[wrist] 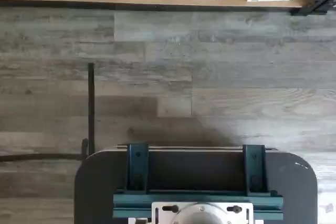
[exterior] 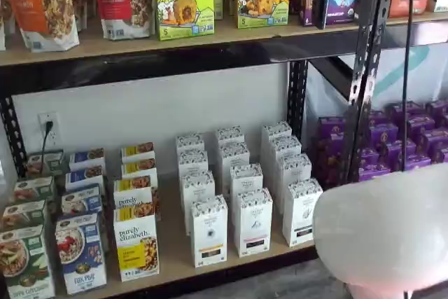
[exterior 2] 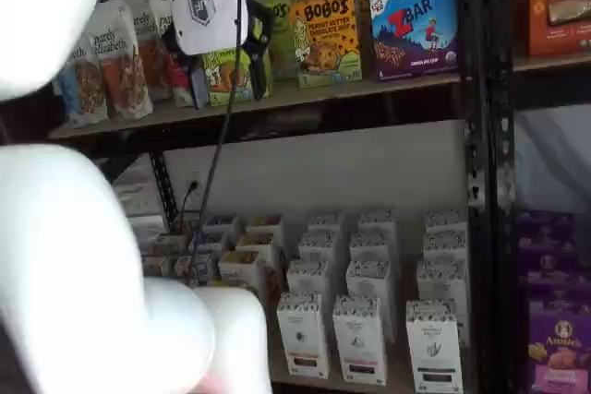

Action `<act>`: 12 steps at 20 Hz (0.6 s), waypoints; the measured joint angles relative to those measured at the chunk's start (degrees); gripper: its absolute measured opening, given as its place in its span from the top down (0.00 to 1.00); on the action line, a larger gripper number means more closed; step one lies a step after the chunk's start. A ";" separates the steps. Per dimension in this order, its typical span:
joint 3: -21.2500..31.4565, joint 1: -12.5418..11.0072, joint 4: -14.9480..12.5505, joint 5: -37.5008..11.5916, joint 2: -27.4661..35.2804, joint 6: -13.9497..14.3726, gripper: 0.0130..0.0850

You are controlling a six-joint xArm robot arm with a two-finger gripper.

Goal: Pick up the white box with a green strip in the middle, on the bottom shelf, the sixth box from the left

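The gripper hangs high by the upper shelf; its black fingers show side-on, so I cannot tell their state. The white box stands far below them on the bottom shelf, rightmost of 3 front cartons. Descend squarely toward its narrow sides, clearing neighbours.

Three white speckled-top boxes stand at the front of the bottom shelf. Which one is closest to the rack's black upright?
The rightmost front white box, last in that front row; the other two front boxes stand farther from the upright.

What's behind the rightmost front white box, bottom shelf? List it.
Behind the white box, three more speckle-topped white cartons stand in a row; their lower faces are covered.
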 joint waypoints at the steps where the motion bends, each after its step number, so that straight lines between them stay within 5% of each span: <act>1: -0.01 0.86 -0.96 0.01 0.02 0.44 0.00; 8: 1.02 2.99 -4.10 -1.23 -0.24 1.33 0.00; 12: 4.78 2.28 -4.90 -4.48 -1.40 0.57 0.00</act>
